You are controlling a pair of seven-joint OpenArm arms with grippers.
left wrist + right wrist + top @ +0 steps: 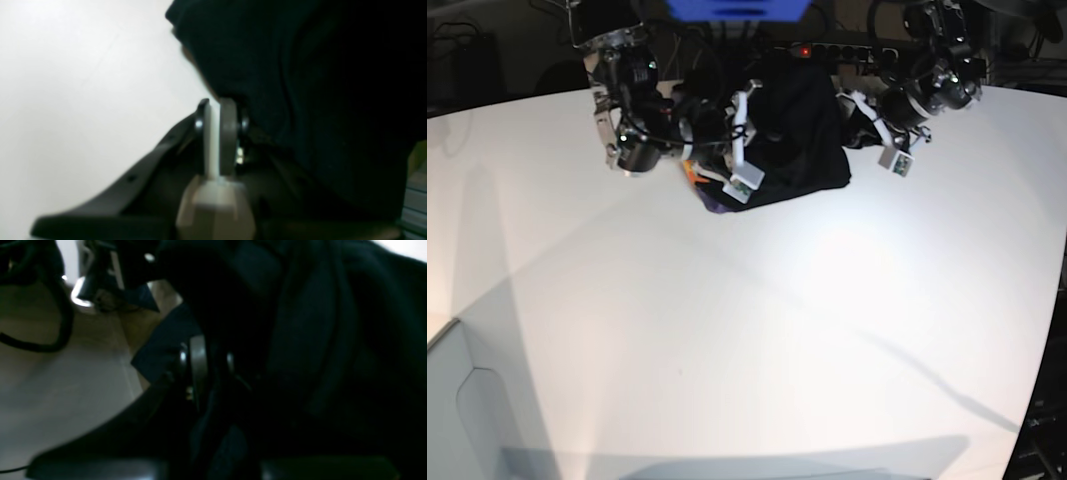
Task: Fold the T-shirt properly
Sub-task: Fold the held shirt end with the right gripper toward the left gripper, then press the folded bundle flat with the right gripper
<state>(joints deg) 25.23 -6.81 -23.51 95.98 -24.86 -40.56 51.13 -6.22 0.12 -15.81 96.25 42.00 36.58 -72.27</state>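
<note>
Left gripper (220, 106) jaws are clamped on large black soft-cloth T-shirt (300, 83); right gripper (206, 353) likewise. Limp, light fabric; best taken at shoulder/hem edges, approx.

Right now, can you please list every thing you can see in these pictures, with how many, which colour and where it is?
T-shirt: one, black, bunched and held up between the two arms at the far side of the table; a small orange-red spot shows at its lower left edge.
Table: one, white, fills most of the base view.
Cables: some, black, hanging beyond the table edge in the right wrist view.
Left tool: one, pale grey fingers, shut on the T-shirt's edge.
Right tool: one, dark in shadow, shut on the T-shirt.
</note>
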